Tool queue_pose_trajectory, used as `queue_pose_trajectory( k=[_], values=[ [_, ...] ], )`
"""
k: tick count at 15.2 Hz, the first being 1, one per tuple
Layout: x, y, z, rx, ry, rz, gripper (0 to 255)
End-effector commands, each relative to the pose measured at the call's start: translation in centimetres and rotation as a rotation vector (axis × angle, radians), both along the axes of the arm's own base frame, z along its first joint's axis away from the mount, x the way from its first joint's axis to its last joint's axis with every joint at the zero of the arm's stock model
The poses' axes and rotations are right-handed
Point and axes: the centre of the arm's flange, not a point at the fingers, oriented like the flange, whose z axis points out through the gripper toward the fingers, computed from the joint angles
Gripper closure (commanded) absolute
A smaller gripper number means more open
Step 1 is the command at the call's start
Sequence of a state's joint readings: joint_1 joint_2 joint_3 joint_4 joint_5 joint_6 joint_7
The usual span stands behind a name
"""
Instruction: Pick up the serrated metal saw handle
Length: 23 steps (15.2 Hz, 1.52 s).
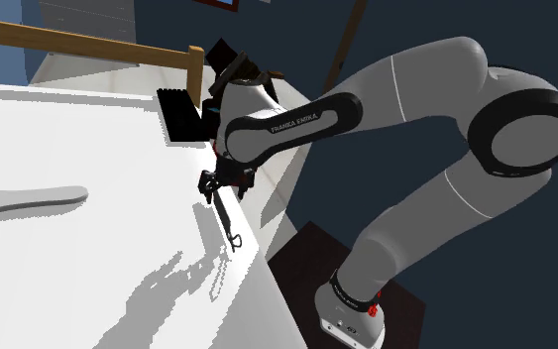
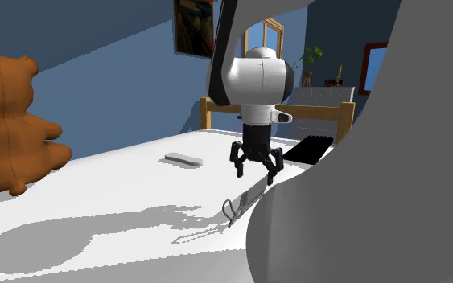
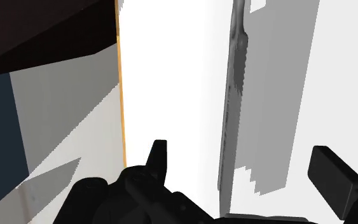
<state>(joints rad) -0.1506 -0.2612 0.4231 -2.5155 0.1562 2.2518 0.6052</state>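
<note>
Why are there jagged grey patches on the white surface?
Shadows, probably of the arm: shoulder view, stair-stepped patches beside the saw; second exterior view, a long shadow across the white surface; wrist view, a blocky band beside the saw, ahead of the open gripper.

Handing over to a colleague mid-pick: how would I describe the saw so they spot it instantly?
On the white surface, look along the edge nearest the stand, beneath the open pincer. The saw is a thin grey strip with a looped end, unlike the broad pale oblong and the black block farther off.
</note>
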Motion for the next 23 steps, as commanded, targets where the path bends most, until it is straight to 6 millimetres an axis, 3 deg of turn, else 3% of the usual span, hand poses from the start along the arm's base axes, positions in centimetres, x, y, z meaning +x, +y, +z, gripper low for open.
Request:
queue_pose_trajectory(
  k=[1,6,8,9,18,23],
  values=[
    [0.2,0.1,-1.1,-0.001,-0.003,-0.009,0],
    [0.2,0.1,-4.0,-0.001,-0.003,-0.009,0],
    [0.2,0.1,-4.0,-0.001,-0.003,-0.009,0],
    [0.2,0.1,-3.9,-0.001,-0.003,-0.009,255],
    [0.2,0.1,-4.0,-0.001,-0.003,-0.009,255],
    [0.2,0.1,-1.4,-0.001,-0.003,-0.009,255]
  ],
)
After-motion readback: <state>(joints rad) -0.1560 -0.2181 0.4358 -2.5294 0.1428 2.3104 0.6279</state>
